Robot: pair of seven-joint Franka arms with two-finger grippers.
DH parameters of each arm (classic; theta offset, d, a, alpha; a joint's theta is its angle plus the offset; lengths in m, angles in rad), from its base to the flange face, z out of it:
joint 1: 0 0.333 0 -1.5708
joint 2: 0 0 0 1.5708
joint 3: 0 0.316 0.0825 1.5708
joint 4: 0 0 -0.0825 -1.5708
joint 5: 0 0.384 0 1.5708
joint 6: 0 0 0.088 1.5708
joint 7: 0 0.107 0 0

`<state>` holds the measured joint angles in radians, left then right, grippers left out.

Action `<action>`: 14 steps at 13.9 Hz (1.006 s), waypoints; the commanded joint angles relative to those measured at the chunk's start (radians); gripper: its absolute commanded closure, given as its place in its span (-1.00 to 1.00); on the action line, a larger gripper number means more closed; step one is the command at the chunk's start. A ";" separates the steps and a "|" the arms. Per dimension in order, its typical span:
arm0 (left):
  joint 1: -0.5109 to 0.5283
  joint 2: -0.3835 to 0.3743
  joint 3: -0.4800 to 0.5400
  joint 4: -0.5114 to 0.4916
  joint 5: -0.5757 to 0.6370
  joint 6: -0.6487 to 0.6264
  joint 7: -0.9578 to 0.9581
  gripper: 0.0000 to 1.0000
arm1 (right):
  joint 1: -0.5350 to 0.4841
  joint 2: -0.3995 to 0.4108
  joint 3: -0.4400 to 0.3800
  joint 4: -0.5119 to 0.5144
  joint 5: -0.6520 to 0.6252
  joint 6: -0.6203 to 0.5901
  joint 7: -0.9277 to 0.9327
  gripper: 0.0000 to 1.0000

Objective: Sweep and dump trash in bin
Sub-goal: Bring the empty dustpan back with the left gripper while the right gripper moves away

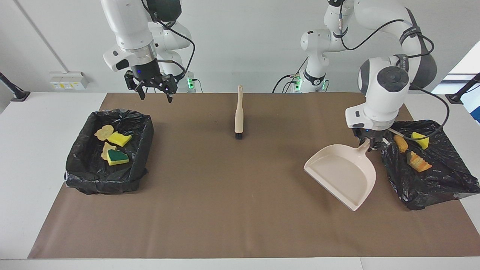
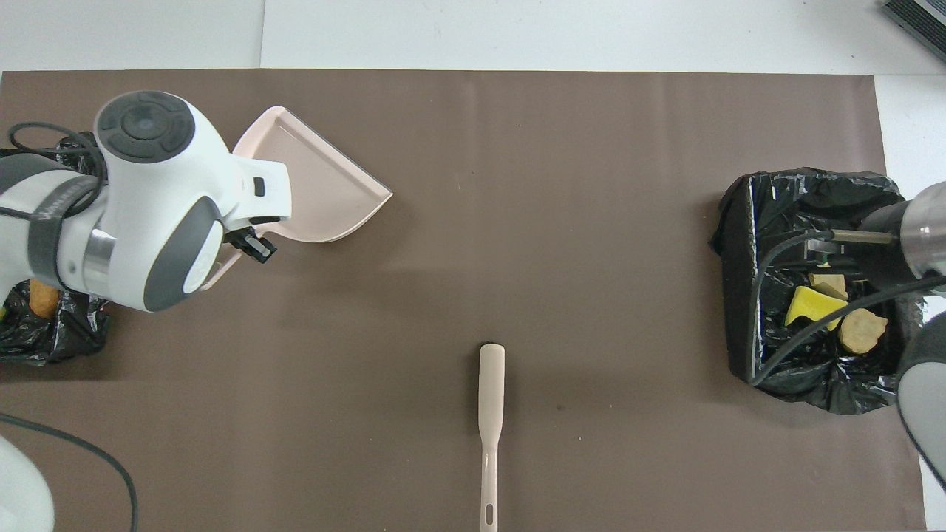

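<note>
My left gripper (image 1: 371,146) is shut on the handle of the pale pink dustpan (image 1: 341,174), which hangs tilted and empty over the brown mat beside the black-lined bin (image 1: 435,183) at the left arm's end. In that bin lies trash: an orange lump (image 1: 400,143), a yellow sponge piece (image 1: 420,139) and an orange-green scrap (image 1: 418,163). The overhead view shows the dustpan (image 2: 325,185) partly under the left arm. My right gripper (image 1: 153,89) hangs open and empty high up by its own bin. The beige-handled brush (image 1: 239,112) lies on the mat between the arms.
A second black-lined bin (image 1: 80,168) at the right arm's end holds several scraps, among them a yellow sponge (image 1: 119,138), a green-topped sponge (image 1: 117,157) and a tan lump (image 1: 104,132). The brown mat (image 1: 225,195) covers most of the white table.
</note>
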<state>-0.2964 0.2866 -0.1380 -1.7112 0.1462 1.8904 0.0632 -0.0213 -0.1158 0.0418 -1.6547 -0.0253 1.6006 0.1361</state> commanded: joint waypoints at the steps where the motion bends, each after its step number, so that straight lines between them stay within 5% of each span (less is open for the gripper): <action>1: -0.075 0.052 0.023 0.071 -0.075 0.003 -0.173 1.00 | -0.054 -0.008 0.015 0.012 0.001 -0.021 -0.038 -1.00; 6: -0.170 0.166 0.023 0.227 -0.111 0.004 -0.469 1.00 | -0.062 -0.008 0.000 0.015 0.004 -0.034 -0.049 -1.00; 9: -0.252 0.336 0.035 0.431 -0.122 -0.010 -0.601 1.00 | -0.057 -0.008 0.000 0.015 0.004 -0.034 -0.049 -1.00; 11: -0.256 0.381 0.034 0.476 -0.123 0.012 -0.654 1.00 | -0.046 -0.008 -0.011 0.012 0.004 -0.036 -0.055 -1.00; 12: -0.259 0.388 0.034 0.479 -0.123 0.036 -0.661 1.00 | 0.005 -0.008 -0.066 0.012 0.002 -0.034 -0.079 -1.00; 14: -0.263 0.390 0.029 0.472 -0.128 0.056 -0.661 1.00 | 0.234 -0.005 -0.320 0.013 -0.001 -0.031 -0.105 -1.00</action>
<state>-0.5433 0.6588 -0.1278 -1.2827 0.0382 1.9445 -0.5865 0.0590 -0.1208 -0.0946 -1.6490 -0.0249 1.5864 0.0768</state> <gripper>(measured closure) 0.678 0.000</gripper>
